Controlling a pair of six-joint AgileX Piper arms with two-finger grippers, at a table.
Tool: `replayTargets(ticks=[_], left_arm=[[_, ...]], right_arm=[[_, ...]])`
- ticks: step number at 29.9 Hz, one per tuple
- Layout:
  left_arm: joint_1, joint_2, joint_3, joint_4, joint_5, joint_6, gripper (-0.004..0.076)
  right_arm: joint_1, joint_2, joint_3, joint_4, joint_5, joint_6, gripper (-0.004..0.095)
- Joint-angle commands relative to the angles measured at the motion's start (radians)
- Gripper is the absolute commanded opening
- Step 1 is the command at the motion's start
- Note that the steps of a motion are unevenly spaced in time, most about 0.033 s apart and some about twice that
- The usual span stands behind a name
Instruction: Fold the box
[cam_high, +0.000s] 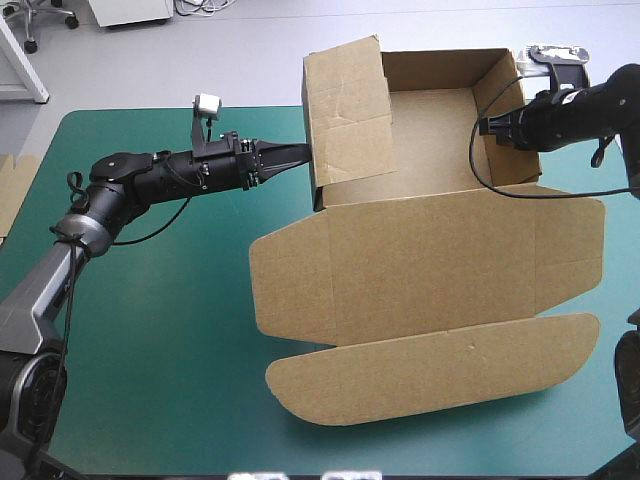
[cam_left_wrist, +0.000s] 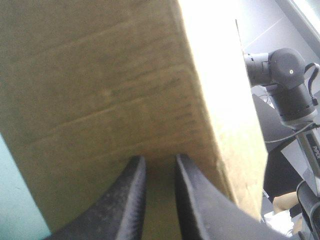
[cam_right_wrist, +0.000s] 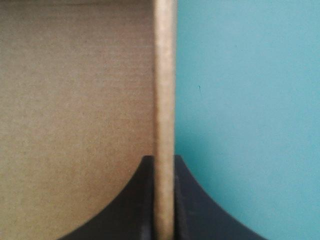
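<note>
While each arm reached in from its own side of the frame, the left fingers (cam_left_wrist: 131, 200) stood all but pressed together, pushing against the outside of the left wall (cam_high: 345, 110) of the box (cam_left_wrist: 100, 90). The right fingers (cam_right_wrist: 192, 210) pinched the right wall (cam_high: 515, 160). Its pale edge ran straight out between them, with the tray's inside to one side and the teal-green cover to the other.

In the high view the tray sat in the upper middle and upper right, close to the far edge. It lay directly between the two pairs of fingers, its long axis running left to right from one to the other. The lid (cam_high: 430, 270) lay flat toward the lower frame, ending in a rounded flap (cam_high: 430, 375) at lower centre.

The left wall rose taller than the other walls. The coming move probably turned on carrying that panel rightward, into the tray. The left arm was the nearer to it, and the right looked placed to brace.

The tabletop (cam_high: 160, 330) showed its cover across the left half. A strip of spare board (cam_high: 12, 195) lay at the left edge, and pale floor (cam_high: 250, 50) showed beyond the far edge.
</note>
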Motion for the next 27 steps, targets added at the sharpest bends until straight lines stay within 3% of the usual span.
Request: replayTargets(ticks=[1,6,13,27], left_arm=[[-0.011,-0.043,-0.046,-0.122,0.001,-0.023,0.0152],[-0.011,-0.043,-0.056,-0.124,-0.005,-0.044,0.0201],[-0.021,-0.043,-0.113,-0.103,-0.019,-0.092,0.0416],[-0.071,-0.043,-0.257,0.249,-0.143,-0.288,0.0426]], right_arm=[[-0.004,-0.041,-0.036,0.034,-0.041,0.009,-0.0013],[-0.004,-0.041,-0.036,0.030,-0.037,0.017,-0.0013],[-0.004,-0.041,-0.036,0.030,-0.039,0.024,-0.0013],[0.020,-0.041,-0.036,0.008,-0.029,0.051,-0.0013]])
